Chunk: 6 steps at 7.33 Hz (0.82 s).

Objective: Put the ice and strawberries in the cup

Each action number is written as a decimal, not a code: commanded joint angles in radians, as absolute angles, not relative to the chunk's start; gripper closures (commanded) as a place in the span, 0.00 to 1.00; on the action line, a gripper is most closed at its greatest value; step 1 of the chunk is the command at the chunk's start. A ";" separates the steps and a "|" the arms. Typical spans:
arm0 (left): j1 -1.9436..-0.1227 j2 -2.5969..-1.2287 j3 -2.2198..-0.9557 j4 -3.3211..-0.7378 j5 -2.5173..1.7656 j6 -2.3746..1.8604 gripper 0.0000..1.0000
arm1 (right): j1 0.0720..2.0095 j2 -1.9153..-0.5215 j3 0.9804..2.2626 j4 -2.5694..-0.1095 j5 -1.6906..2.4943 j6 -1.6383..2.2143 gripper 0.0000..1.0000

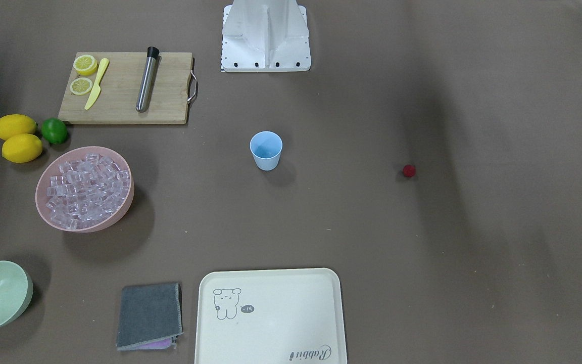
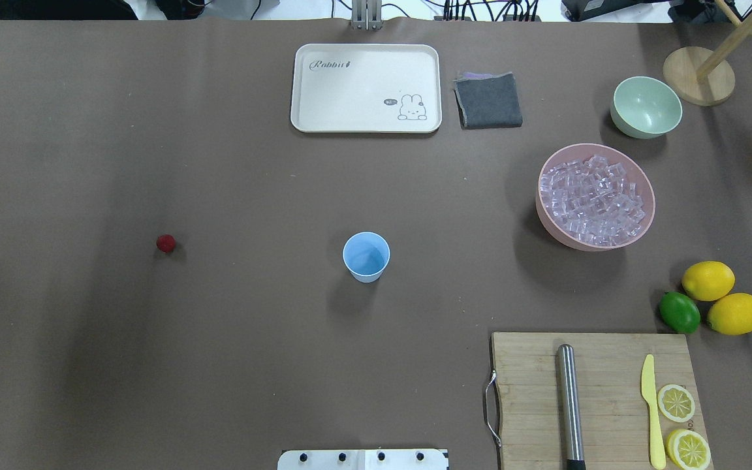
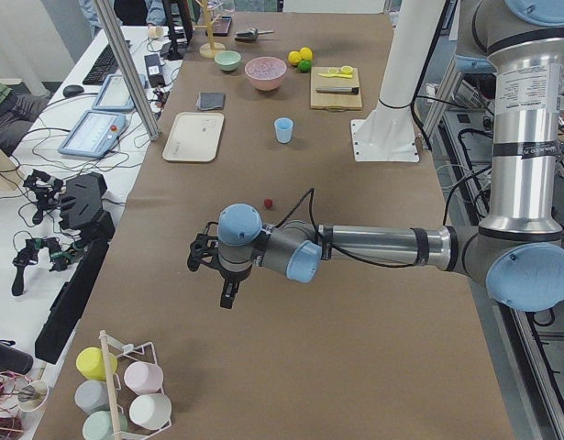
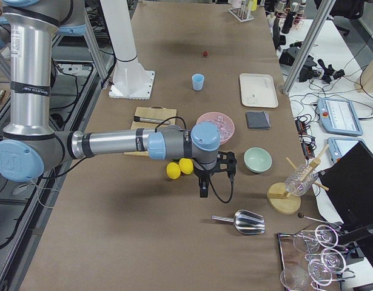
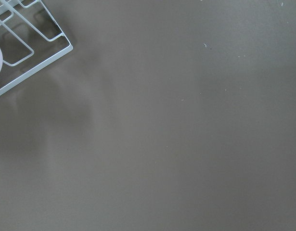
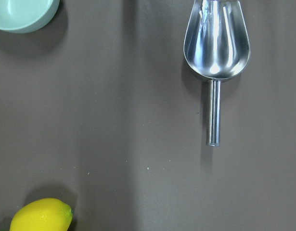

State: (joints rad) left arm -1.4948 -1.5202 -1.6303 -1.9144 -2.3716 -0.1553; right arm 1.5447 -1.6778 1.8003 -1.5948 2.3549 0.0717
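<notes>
Left side: our left gripper (image 3: 227,295) hangs over the bare table (image 2: 219,359) near a wire rack (image 5: 22,43); we see it only from the side, so we cannot tell if its fingers are spread or pressed together
Right side: our right gripper (image 4: 203,189) hangs at the other end, above a metal scoop (image 6: 216,48) and near a lemon (image 6: 42,215); again we cannot tell how its fingers stand
Berry: the strawberry (image 2: 166,243) lies alone on our left side, well apart from the cup (image 2: 366,256)
Cup: it stands upright in the middle and looks empty
Ice: the ice (image 2: 593,199) is heaped in the pink bowl (image 2: 559,234) on our right side, well apart from the cup
Berry feel: we think it is light and round and may roll, so we pinch it gently across the middle from above
Ice feel: we think the cubes are hard and slippery, so we hold one by two flat sides, or lift the scoop by its thin handle
Cup feel: we think it is light and tips if bumped, so we drop things in from right above
</notes>
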 commanded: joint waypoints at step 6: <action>-1.494 -1.531 -1.628 -1.914 -2.372 -0.152 0.02 | 1.543 -1.671 1.796 -1.594 2.358 0.072 0.00</action>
